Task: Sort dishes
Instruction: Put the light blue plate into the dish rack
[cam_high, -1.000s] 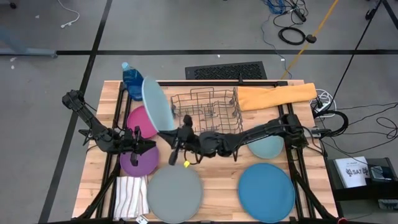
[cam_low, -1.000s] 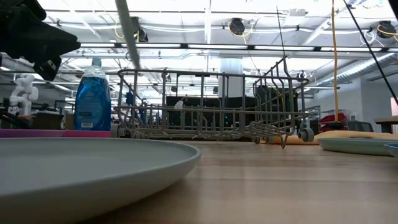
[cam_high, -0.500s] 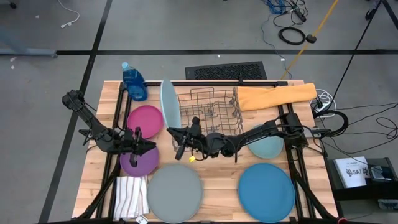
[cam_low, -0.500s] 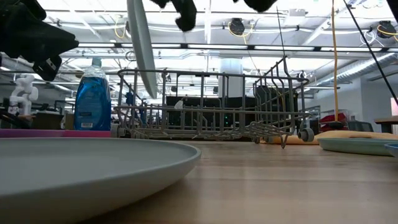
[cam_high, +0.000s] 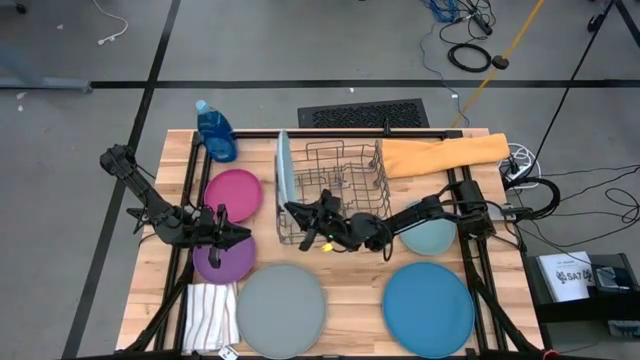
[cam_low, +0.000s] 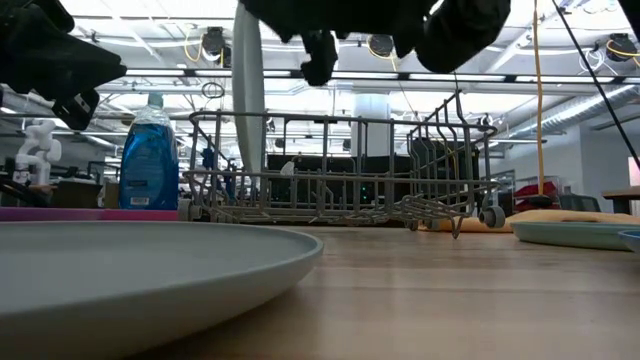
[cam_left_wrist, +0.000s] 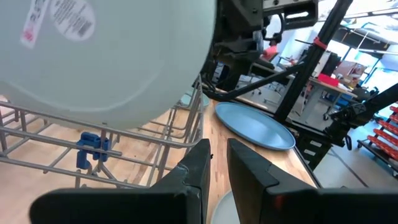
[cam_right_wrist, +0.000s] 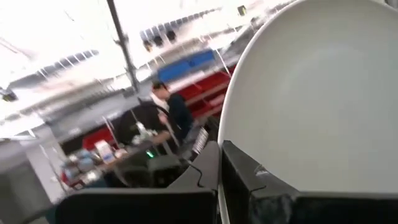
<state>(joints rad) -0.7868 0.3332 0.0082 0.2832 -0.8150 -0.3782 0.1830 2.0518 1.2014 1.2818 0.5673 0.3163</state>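
- wooden table (cam_high: 350, 275) under two arms; blue bottle (cam_high: 214, 131) at the far left corner.
- left gripper (cam_high: 232, 236) hovers over the purple plate (cam_high: 222, 262), fingers nearly together, grasping nothing; magenta plate (cam_high: 233, 192) beside it.
- right gripper (cam_high: 300, 213), clenched on the light blue plate (cam_high: 285, 173), holds it upright at the wire rack (cam_high: 335, 185)'s left end.
- arm partly hides the pale teal plate (cam_high: 432, 238).

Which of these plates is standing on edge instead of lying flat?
The light blue plate, upright at the wire rack's left end, gripped by the right end effector. The others lie flat on the table.
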